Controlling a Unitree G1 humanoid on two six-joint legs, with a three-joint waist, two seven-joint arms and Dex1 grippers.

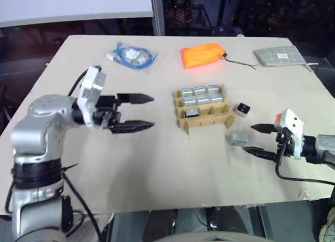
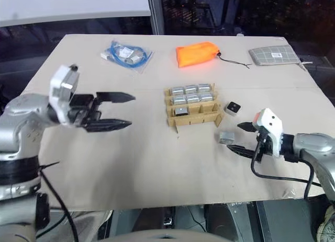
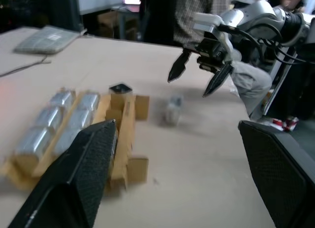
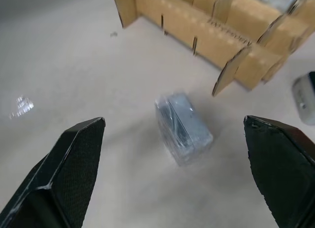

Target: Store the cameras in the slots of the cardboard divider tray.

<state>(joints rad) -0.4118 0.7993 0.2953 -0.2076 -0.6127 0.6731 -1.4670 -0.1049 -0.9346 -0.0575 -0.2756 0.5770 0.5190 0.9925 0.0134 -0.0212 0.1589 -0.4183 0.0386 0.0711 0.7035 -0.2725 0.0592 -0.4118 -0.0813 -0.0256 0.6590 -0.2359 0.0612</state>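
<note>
The brown corrugated cardboard divider tray (image 1: 203, 108) sits mid-counter (image 1: 157, 163), holding seven silver-grey block cameras (image 1: 200, 95): six fill its two far rows and one sits in the near row's left slot. A loose wrapped silver-grey camera (image 1: 238, 139) lies at the tray's 4 o'clock, a white camera with a black lens face (image 1: 242, 108) at its 3 o'clock. The right pincer (image 1: 252, 139) hovers beside the wrapped camera, fingers apart and empty. The left pincer (image 1: 145, 112), at the tray's 9 o'clock, is spread wide, empty, pointing toward the tray.
</note>
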